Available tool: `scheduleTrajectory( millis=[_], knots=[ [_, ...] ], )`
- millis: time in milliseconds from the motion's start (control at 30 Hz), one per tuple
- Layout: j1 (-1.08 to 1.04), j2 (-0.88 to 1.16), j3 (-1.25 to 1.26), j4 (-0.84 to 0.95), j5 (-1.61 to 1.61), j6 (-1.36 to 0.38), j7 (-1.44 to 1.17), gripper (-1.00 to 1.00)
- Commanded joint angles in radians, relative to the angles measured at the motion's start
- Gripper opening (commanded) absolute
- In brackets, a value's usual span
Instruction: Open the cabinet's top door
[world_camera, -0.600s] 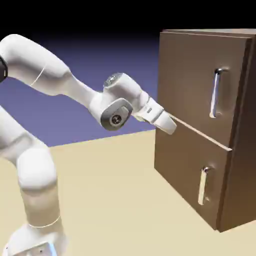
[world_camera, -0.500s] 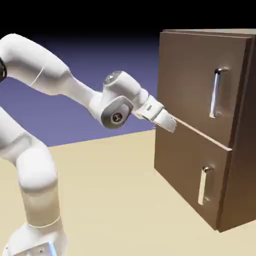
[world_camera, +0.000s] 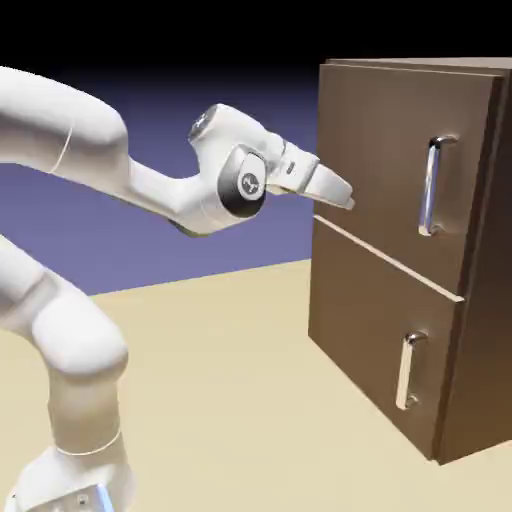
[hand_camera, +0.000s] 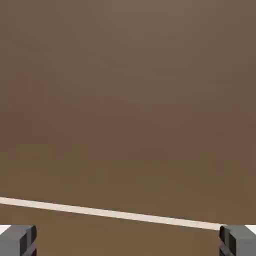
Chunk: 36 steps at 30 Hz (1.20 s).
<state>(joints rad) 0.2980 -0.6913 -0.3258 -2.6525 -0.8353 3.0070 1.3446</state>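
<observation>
The dark-brown cabinet (world_camera: 480, 300) stands at the exterior view's right. Its top door (world_camera: 380, 150) is the taller panel, flush and closed, with a long vertical silver handle (world_camera: 433, 186) near its right side. My gripper (world_camera: 343, 195) hovers just off the door's left edge, well left of the handle and above the seam between the doors. In the hand view brown wood of the top door (hand_camera: 128, 100) fills the picture, crossed by the pale seam line (hand_camera: 115, 214). Two grey fingertips (hand_camera: 17, 240) stand far apart at the bottom corners, open, with nothing between them.
The lower door (world_camera: 370, 330) carries a shorter silver handle (world_camera: 407, 371). A tan tabletop (world_camera: 230, 400) stretches in front of the cabinet. My white arm (world_camera: 120, 180) arches in from the exterior view's left.
The hand has risen from the level of the seam between the doors to the lower part of the top door. The wrist has swung upward. The cabinet doors have not moved.
</observation>
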Motion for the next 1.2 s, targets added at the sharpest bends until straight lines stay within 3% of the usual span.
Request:
scheduleTrajectory(
  millis=[0,1167],
  knots=[
    [0.015,-0.006,-0.017,0.008,-0.044,-0.002,0.031,0.0],
    [0.536,-0.227,-0.611,0.295,-1.566,-0.056,1.131,0.0]
  ],
)
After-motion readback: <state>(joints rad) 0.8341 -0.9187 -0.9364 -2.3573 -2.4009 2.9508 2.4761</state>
